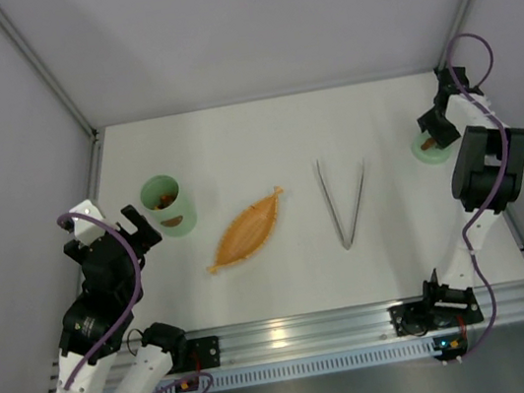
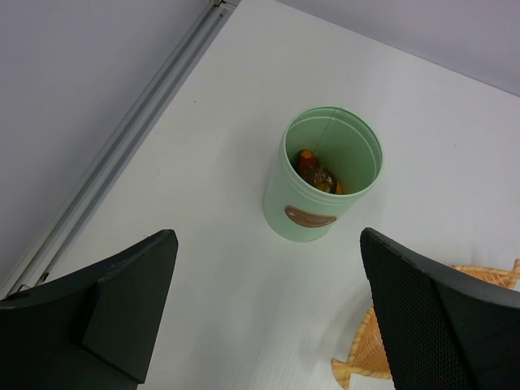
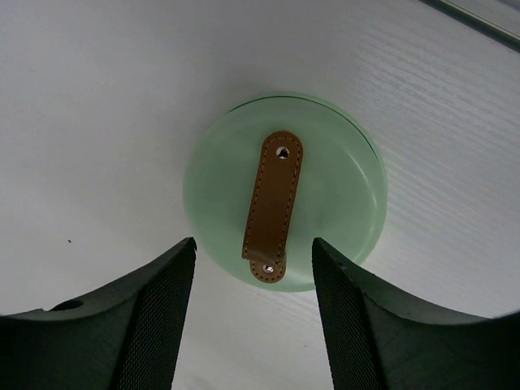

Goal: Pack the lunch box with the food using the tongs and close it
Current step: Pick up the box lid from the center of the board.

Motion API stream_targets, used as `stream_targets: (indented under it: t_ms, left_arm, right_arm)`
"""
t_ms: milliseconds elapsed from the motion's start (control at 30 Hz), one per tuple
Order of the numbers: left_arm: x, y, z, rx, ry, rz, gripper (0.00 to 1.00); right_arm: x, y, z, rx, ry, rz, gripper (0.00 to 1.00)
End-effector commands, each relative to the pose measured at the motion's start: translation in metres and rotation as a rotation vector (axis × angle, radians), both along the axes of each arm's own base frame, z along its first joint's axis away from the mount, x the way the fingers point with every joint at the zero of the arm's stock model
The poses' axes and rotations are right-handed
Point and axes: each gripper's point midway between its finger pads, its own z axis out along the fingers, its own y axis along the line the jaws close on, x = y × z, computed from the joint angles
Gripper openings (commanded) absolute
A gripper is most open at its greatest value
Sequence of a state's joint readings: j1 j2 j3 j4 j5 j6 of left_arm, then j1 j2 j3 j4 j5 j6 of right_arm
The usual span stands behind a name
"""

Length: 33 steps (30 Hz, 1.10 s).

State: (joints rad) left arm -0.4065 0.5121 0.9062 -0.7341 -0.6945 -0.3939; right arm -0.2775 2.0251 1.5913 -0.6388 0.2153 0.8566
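Jaws, right gripper (image 3: 253,248): apart, fingers (image 3: 154,325) flanking the lid (image 3: 341,191) from above; no contact with it visible.
Jaws, left gripper (image 2: 268,240): apart, nothing between them; poised over the table (image 2: 203,162), near side of the tub (image 2: 280,191).
Right wrist view only: lid face in full. Round, mint-green, lying flat on the white surface. Brown stitched strap handle (image 3: 272,207), riveted at both ends, running lengthwise between the two fingers.
Left wrist and top views: tub interior. Food (image 2: 318,175) at the bottom, orange and dark pieces heaped together, number not discernible. Brown oval mark (image 2: 310,217) on the wall facing the camera.
Top view only: overall layout. Tub at left, upright and uncovered; lid at the far right edge, partly hidden beneath the right arm; the two well apart.
Tongs (image 1: 346,201): flat on the table between tray and lid. Slim silver V, joined end toward the arm bases, tips toward the far wall. Touched by neither gripper.
Orange leaf-shaped tray (image 1: 245,229): near the tub on its right, lying diagonally; both tips also visible at the lower right of the left wrist view.
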Motion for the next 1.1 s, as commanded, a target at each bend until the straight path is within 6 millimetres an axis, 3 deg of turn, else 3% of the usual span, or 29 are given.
stream_targets:
  t_ms: [0, 633, 1067]
  left_arm:
    - [0.003, -0.002, 0.007, -0.011, -0.037, -0.008, 0.99]
    - [0.002, -0.002, 0.008, -0.013, -0.041, -0.008, 0.99]
    - [0.002, -0.001, 0.008, -0.013, -0.041, -0.004, 0.99]
  right_arm:
    - [0.001, -0.007, -0.004, -0.004, -0.005, -0.027, 0.58]
    - [-0.003, -0.009, -0.014, -0.015, 0.022, -0.026, 0.44]
    - [-0.004, -0.007, -0.003, -0.024, -0.007, 0.004, 0.23]
